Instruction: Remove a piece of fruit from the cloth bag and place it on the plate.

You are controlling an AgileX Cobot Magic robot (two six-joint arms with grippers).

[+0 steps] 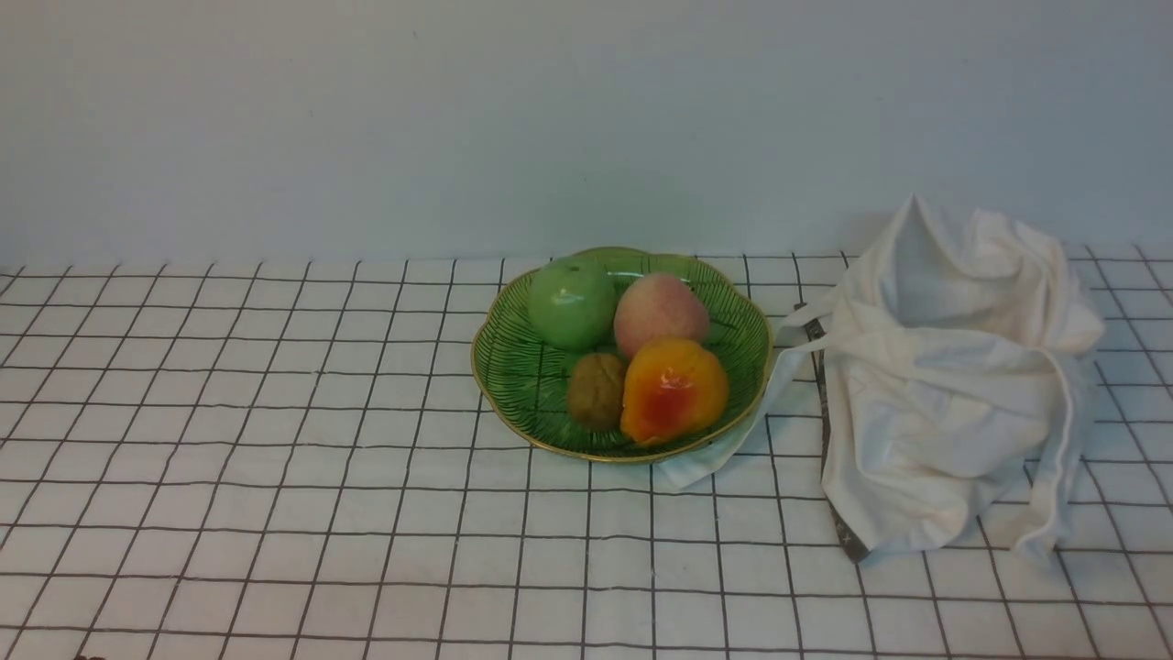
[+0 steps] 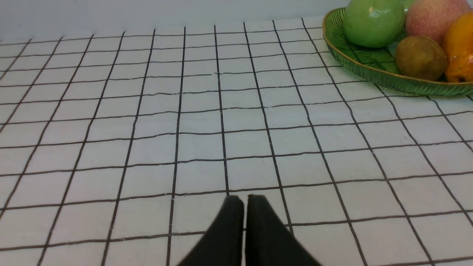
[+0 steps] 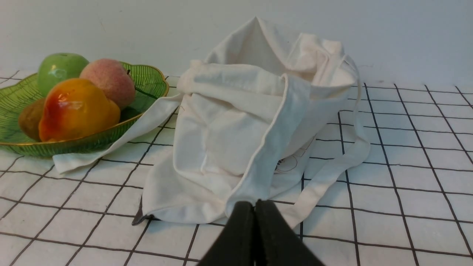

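Note:
The orange-yellow fruit with a red blush (image 1: 674,389) lies on the green gold-rimmed plate (image 1: 513,380), at its front right; it also shows in the right wrist view (image 3: 75,109) and partly in the left wrist view (image 2: 460,46). The off-white cloth bag (image 1: 953,394) lies slumped to the plate's right, one strap tucked under the plate's edge (image 3: 111,146). My left gripper (image 2: 245,199) is shut and empty over bare cloth, well short of the plate (image 2: 369,70). My right gripper (image 3: 254,204) is shut and empty just in front of the bag (image 3: 236,133). Neither arm shows in the front view.
On the plate with the fruit are a green apple (image 1: 572,302), a pale pink peach (image 1: 660,313) and a small olive-brown fruit (image 1: 597,391). A white checked tablecloth (image 1: 275,458) covers the table. A pale wall stands behind.

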